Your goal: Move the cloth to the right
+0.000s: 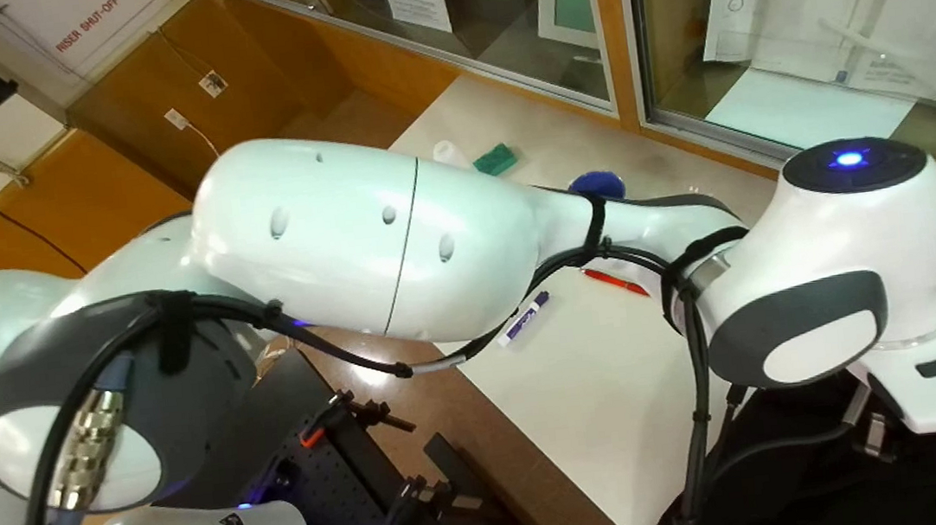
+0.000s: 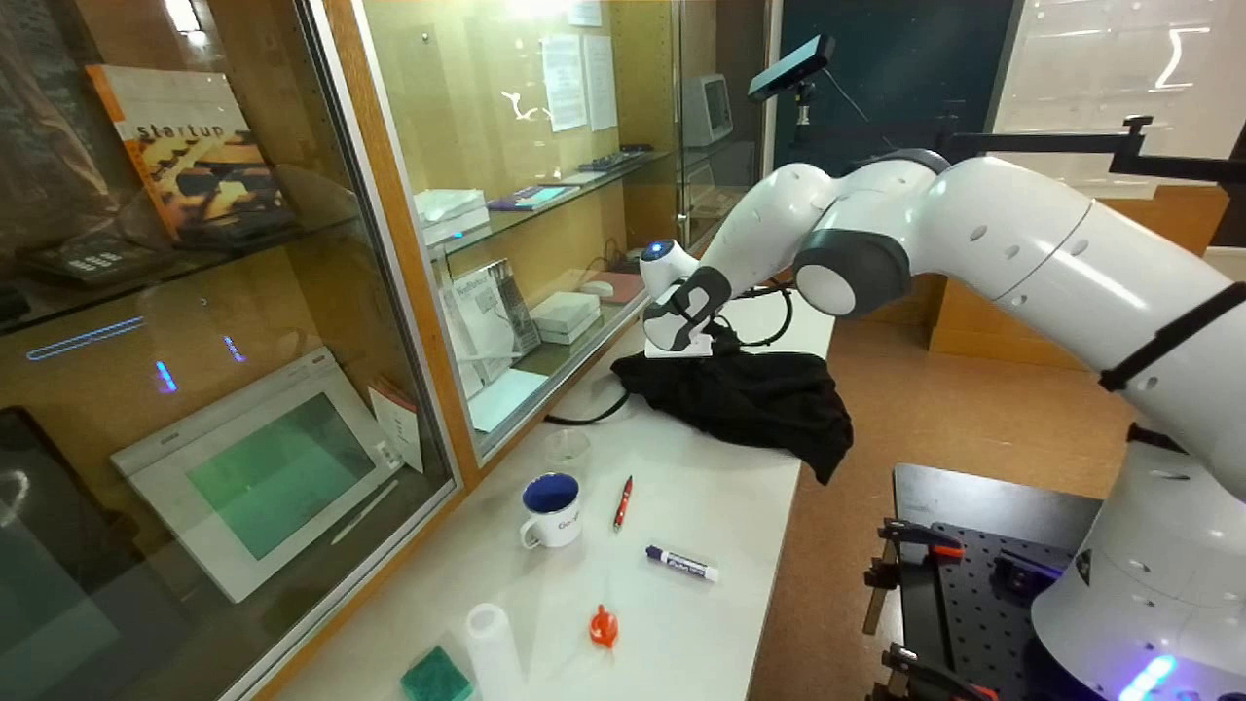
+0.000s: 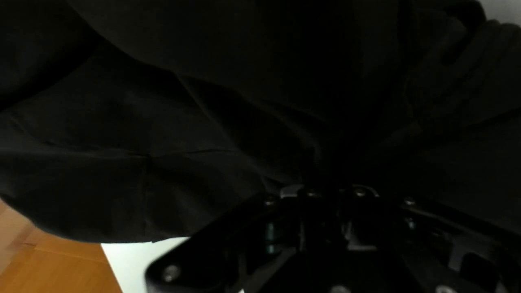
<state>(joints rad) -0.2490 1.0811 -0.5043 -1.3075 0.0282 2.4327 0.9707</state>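
The black cloth [image 2: 769, 399] lies bunched on the white table [image 2: 715, 487], and part of it hangs over the table's open edge. It also shows at the lower right of an exterior view [image 1: 813, 478] and fills most of the wrist view [image 3: 163, 114]. My gripper [image 3: 331, 193] is down at the cloth. Its fingers are close together, with dark cloth folds converging at the tips and between them, so it looks shut on the cloth. The exact grip is dark and hard to see. In both exterior views the fingers are hidden by the arm and cloth.
A blue-and-white mug [image 2: 552, 516], a clear cup [image 2: 568, 446], a red pen [image 2: 623, 503], a marker [image 2: 681, 564], an orange object [image 2: 604, 628], a white cylinder [image 2: 494, 652] and a green sponge [image 2: 436, 677] stand or lie on the table. A glass cabinet [image 2: 321, 389] borders the table.
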